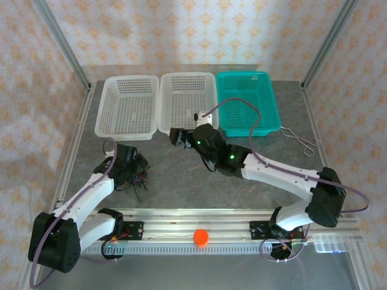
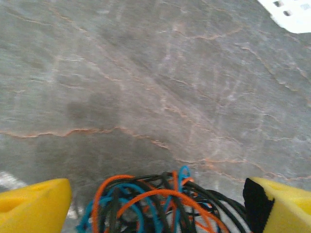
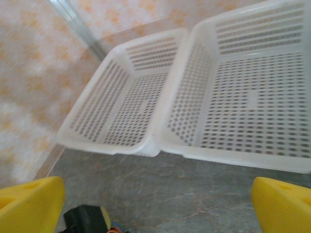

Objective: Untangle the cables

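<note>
Standing wide apart and released, the left jaws show one yellow pad (image 2: 31, 206) at each lower corner of the left wrist view. The cables (image 2: 160, 204) lie bunched between the pads as one tangle of black, orange-red and blue wires; whether the pads touch the wires cannot be told, nor how many wires there are. From above, that tangle (image 1: 138, 178) sits on the counter's left half, under the tip of the left arm (image 1: 91, 193).

The right jaws are likewise released and grasp nothing, their two yellow pads (image 3: 282, 206) far apart over bare counter (image 3: 170, 194). From above they sit just before the near rim of the middle basket, at the end of the right arm (image 1: 272, 172).

The counter (image 1: 181, 187) is grey, marble-patterned stone with thin orange veins. Along its far edge stand three perforated baskets side by side: a white basket (image 1: 100, 121) on the left, a second white basket (image 1: 184, 103) in the middle and a teal basket (image 1: 242, 84) on the right. One pair of silver forceps (image 1: 300, 140) lies just right of the teal one. An orange ball (image 1: 201, 237) rests on the rail between the two arm bases. Aluminium posts frame walls of peach, flower-patterned paper.
</note>
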Action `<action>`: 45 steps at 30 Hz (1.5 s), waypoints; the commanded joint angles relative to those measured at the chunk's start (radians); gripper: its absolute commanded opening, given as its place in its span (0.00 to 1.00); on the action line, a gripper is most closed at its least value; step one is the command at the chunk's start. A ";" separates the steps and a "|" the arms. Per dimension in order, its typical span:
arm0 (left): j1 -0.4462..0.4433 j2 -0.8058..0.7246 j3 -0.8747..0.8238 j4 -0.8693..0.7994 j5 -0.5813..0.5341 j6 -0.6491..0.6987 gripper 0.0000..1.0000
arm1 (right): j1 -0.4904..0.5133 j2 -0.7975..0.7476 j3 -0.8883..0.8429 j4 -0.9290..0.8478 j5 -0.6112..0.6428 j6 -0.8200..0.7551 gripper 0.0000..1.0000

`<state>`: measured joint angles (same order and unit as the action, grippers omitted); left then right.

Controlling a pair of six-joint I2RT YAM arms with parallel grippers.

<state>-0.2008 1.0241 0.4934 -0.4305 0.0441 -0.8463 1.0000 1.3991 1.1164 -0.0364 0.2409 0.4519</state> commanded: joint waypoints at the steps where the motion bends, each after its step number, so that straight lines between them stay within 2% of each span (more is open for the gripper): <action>1: -0.004 0.021 -0.024 0.124 0.089 -0.026 0.91 | -0.018 -0.033 0.004 -0.153 0.199 0.142 0.97; 6: -0.049 0.048 -0.039 0.195 0.138 -0.066 0.86 | -0.099 -0.120 -0.113 -0.179 0.163 0.302 0.97; 10: -0.110 0.082 -0.034 0.275 0.173 -0.116 0.86 | -0.163 -0.191 -0.194 -0.190 0.077 0.338 0.97; 15: -0.233 0.193 0.017 0.363 0.185 -0.148 0.86 | -0.220 -0.271 -0.277 -0.218 -0.009 0.338 0.97; 21: -0.398 0.398 0.175 0.403 0.191 -0.146 0.86 | -0.236 -0.350 -0.340 -0.274 0.002 0.363 0.96; 26: -0.473 0.493 0.264 0.496 0.225 -0.176 0.86 | -0.247 -0.404 -0.385 -0.305 0.025 0.403 0.96; 29: -0.497 0.555 0.312 0.529 0.245 -0.177 0.86 | -0.248 -0.427 -0.408 -0.317 0.026 0.411 0.99; 33: -0.499 0.594 0.323 0.587 0.290 -0.182 0.89 | -0.248 -0.438 -0.426 -0.327 0.006 0.368 1.00; 36: -0.497 0.565 0.353 0.548 0.264 -0.135 0.90 | -0.250 -0.436 -0.426 -0.326 -0.040 0.294 0.98; 42: -0.473 0.416 0.391 0.395 0.129 -0.018 0.91 | -0.248 -0.406 -0.402 -0.272 -0.316 0.026 0.83; 45: -0.435 0.319 0.335 0.363 0.122 0.016 0.91 | -0.247 -0.346 -0.358 -0.312 -0.435 -0.110 0.69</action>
<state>-0.6689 1.4216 0.8497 0.0059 0.2268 -0.9009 0.7555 1.0130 0.7090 -0.3298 -0.0402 0.5259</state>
